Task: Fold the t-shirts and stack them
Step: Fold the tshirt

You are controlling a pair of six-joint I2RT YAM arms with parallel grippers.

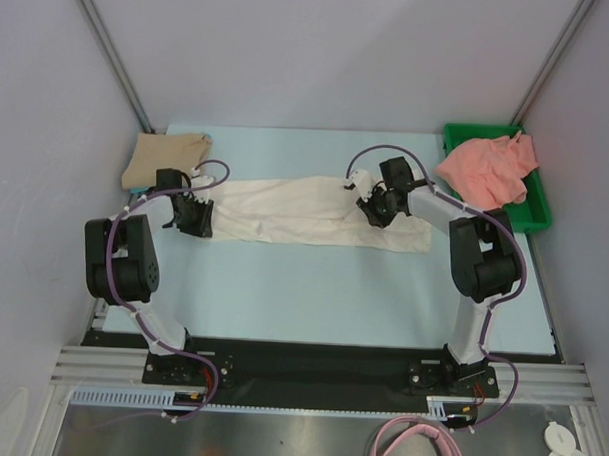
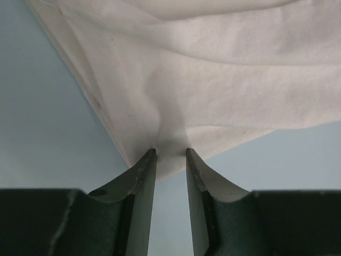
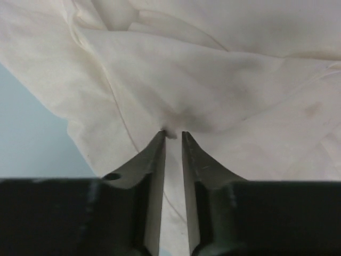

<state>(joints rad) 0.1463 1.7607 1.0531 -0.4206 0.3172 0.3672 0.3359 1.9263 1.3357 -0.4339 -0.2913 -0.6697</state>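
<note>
1. Tan t-shirt (image 1: 167, 159): folded rectangle, upper left of the table (image 1: 312, 298).
2. Left arm (image 1: 121, 260): elbow folded at the left edge, forearm reaching up and right. Left gripper (image 1: 193, 218) is set low on the left end of item 3. Its fingers (image 2: 139, 176) are drawn to a narrow gap, with a pucker of cloth pinched at the tips.
3. Cream-white t-shirt (image 1: 295, 212): a long wrinkled band lying flat across mid-frame (both ends under a gripper).
4. Right gripper (image 1: 375, 210): on the band's right part, tilted down and left. Its fingers (image 3: 152, 160) are nearly closed and nip a small fold.
5. Right arm (image 1: 482, 256): elbow bent at right, forearm slanting up and left.
6. Salmon-pink t-shirt (image 1: 487, 166): crumpled in the green tray (image 1: 533, 212), upper right.
</note>
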